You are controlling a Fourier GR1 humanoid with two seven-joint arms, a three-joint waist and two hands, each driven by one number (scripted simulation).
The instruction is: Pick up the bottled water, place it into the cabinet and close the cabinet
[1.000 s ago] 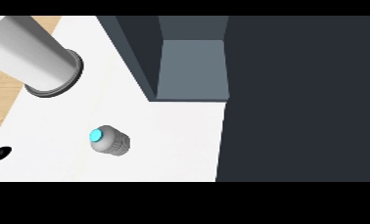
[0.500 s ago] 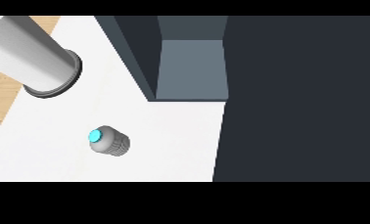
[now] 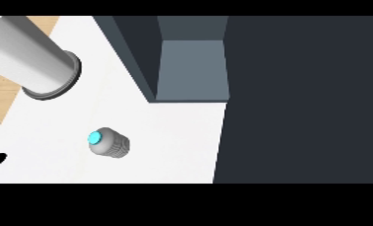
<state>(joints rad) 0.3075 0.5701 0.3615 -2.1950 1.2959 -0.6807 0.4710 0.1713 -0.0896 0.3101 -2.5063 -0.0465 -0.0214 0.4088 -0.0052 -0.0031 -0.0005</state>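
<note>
On the white counter (image 3: 167,136) the bottled water (image 3: 109,142) is seen from above, a grey ribbed cylinder with a round cyan cap, well apart from the dark cabinet (image 3: 291,96), whose grey open recess is shown. Only a black sliver of the left hand (image 3: 2,158) is seen at the left edge; its state cannot be told.

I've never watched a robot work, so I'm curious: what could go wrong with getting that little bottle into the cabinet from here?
1. The bottled water stands upright and alone on the white counter; a clumsy sideways nudge might tip it and let it roll.
2. The cabinet opening looks narrow between dark walls, so the bottle could catch an edge going in.
</note>
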